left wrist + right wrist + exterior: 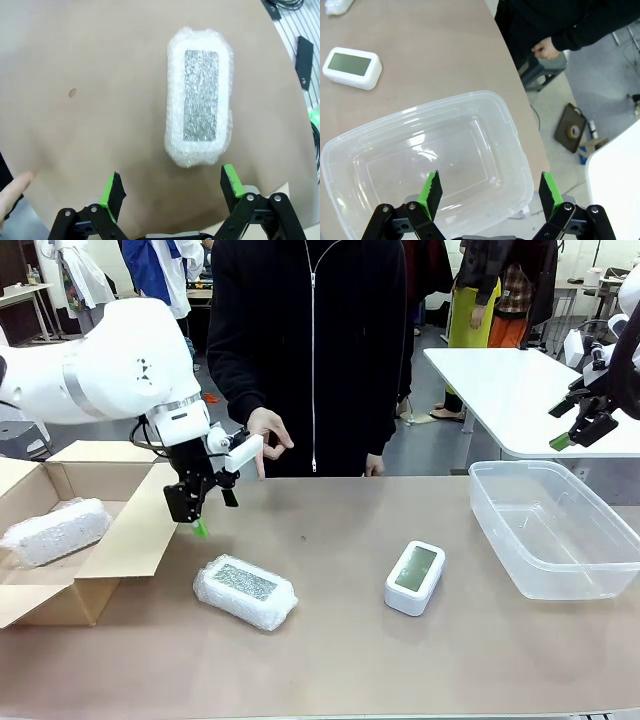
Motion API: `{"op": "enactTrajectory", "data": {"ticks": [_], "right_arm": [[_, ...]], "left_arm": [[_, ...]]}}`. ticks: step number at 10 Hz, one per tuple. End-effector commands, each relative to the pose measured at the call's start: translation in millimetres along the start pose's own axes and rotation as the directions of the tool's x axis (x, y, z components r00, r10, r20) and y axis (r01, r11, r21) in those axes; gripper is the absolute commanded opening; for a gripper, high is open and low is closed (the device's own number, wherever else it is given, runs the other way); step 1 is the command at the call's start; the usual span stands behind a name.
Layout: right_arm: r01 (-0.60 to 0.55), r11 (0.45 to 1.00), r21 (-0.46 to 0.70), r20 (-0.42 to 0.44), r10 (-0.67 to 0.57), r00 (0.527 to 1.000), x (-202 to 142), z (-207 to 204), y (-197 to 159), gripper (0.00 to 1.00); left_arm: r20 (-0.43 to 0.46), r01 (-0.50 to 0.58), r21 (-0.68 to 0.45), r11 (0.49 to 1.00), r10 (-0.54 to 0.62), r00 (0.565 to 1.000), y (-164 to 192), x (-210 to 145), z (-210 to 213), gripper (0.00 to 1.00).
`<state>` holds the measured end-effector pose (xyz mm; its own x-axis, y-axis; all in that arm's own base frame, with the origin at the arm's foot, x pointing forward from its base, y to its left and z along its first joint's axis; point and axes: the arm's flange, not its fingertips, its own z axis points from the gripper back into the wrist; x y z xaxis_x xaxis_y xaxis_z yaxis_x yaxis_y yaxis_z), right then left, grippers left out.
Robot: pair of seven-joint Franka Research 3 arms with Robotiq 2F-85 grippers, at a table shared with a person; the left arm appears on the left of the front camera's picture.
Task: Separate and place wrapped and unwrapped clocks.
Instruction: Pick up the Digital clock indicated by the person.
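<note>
A bubble-wrapped clock (245, 590) with a grey speckled face lies on the table left of centre. The left wrist view has this wrapped clock (200, 95) lengthwise, ahead of the fingers. My left gripper (213, 512) hangs open just above and behind it, its pads (112, 192) spread wide with nothing between them. A second wrapped clock (55, 530) rests inside the cardboard box (140, 530). The bare white clock (415, 577) with a pale screen lies mid-table, and again as the white clock (351, 67). My right gripper (562, 423) is open, high over the clear plastic container (497, 512).
A person in black stands at the far edge, one hand (265, 430) close behind my left gripper, a fingertip (12, 192) at the wrist view's edge. The container (420, 165) holds nothing. A white table (520, 390) stands back right.
</note>
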<state>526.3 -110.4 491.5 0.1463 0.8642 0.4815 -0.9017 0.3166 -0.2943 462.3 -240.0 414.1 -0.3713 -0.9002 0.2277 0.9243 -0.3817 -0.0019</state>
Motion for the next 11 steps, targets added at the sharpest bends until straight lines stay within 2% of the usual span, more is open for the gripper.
{"op": "enactTrajectory", "data": {"ticks": [1,5,8,11], "right_arm": [[-0.004,1.000,0.003,0.000,0.004,1.000,-1.1,-0.2,0.6,1.00],[-0.004,1.000,0.003,0.000,0.004,1.000,-1.1,-0.2,0.6,1.00],[-0.004,1.000,0.003,0.000,0.004,1.000,-1.1,-0.2,0.6,1.00],[-0.004,1.000,0.003,0.000,0.004,1.000,-1.1,-0.2,0.6,1.00]], "left_arm": [[-0.002,0.000,0.023,1.000,0.000,1.000,-11.8,0.5,-17.5,1.00],[-0.022,0.030,-0.117,0.993,-0.033,0.999,-20.9,23.5,-64.5,1.00],[-0.016,0.042,-0.125,0.991,-0.045,0.999,-19.7,26.3,-73.9,1.00],[-0.028,0.100,-0.103,0.990,-0.103,0.994,-15.2,22.9,-76.0,1.00]]}}
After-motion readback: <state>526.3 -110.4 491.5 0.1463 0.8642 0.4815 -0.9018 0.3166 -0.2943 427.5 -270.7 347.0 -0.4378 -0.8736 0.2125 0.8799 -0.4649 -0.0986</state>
